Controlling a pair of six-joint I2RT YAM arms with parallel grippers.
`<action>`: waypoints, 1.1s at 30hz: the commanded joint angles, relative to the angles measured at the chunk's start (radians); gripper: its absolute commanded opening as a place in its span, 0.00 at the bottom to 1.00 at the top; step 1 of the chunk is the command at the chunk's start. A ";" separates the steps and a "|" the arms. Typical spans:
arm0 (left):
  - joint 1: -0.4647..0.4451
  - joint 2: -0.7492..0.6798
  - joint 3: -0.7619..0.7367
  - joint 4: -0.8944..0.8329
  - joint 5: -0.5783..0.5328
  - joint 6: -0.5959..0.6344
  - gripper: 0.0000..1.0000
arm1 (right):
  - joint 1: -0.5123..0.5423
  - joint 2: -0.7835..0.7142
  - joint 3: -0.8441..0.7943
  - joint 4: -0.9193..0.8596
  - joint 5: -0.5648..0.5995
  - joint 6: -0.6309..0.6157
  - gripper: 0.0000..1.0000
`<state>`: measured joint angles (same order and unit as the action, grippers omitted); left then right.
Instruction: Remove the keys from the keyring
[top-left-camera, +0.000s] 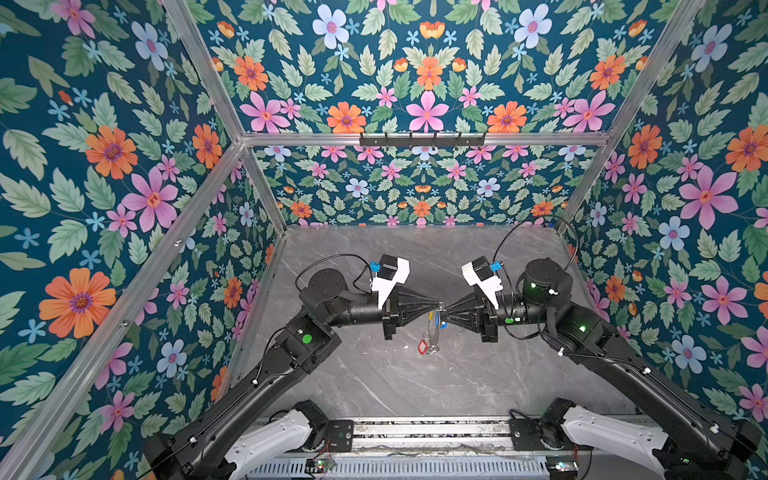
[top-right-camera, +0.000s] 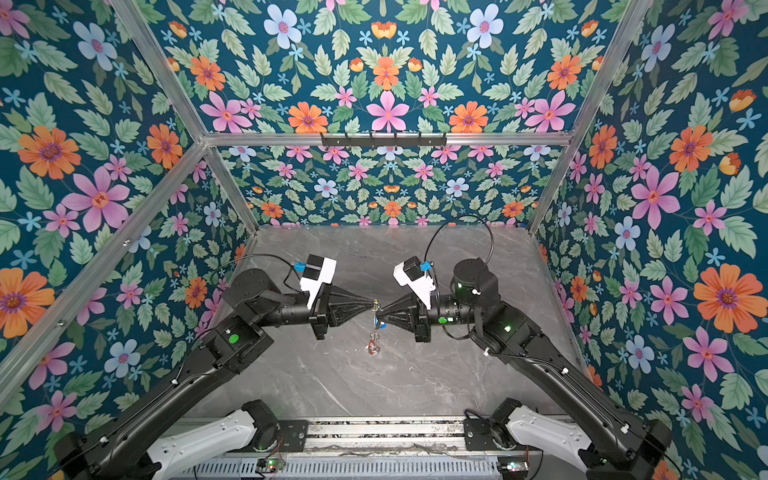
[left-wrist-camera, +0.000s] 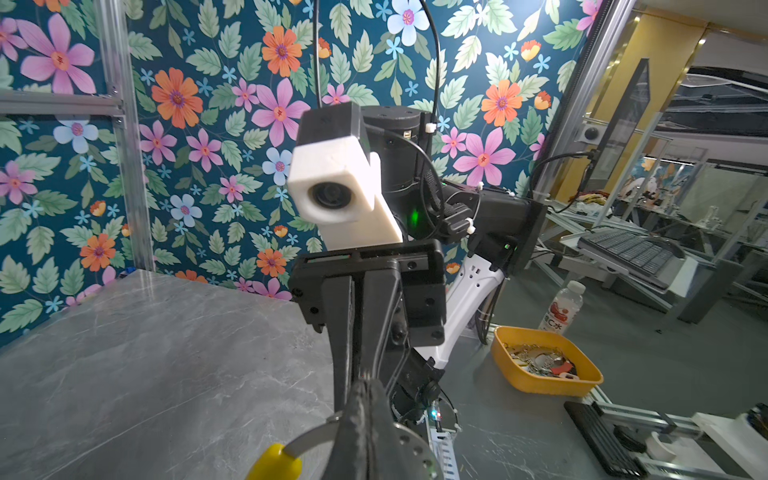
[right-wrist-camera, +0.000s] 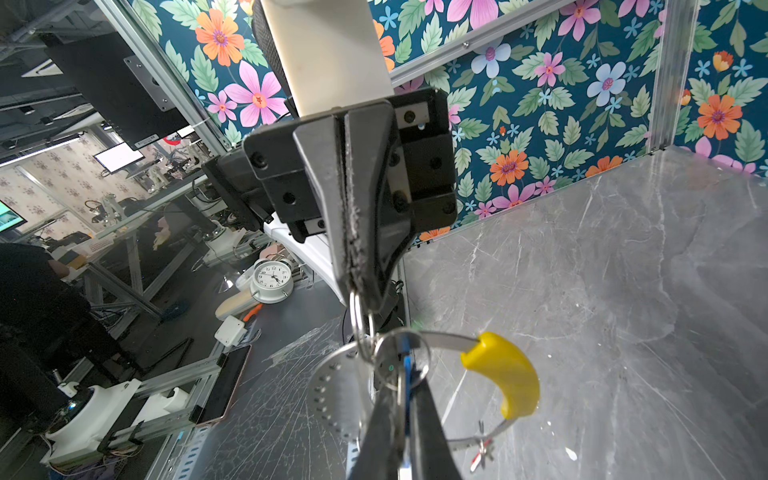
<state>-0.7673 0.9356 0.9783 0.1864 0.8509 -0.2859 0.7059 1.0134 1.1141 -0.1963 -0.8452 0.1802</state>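
Clamping left pincer: I hold it closed on the keyring, in the air, to steady it.
Right pincer: closed on the blue-tagged key, at its 3 o'clock, likely to work it off.
Red-tagged key: dangles at 6 o'clock, untouched.
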 joint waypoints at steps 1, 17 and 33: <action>0.000 -0.021 -0.046 0.179 -0.061 -0.046 0.00 | 0.002 0.011 0.014 0.036 -0.020 0.013 0.00; 0.000 -0.012 -0.304 0.802 -0.187 -0.222 0.00 | 0.063 0.076 0.053 0.040 -0.014 0.018 0.00; 0.000 0.009 -0.350 0.942 -0.166 -0.278 0.00 | 0.069 0.091 0.045 0.038 0.023 0.019 0.00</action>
<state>-0.7673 0.9348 0.6285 0.9958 0.6956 -0.5400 0.7723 1.0954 1.1488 -0.1528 -0.8284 0.2012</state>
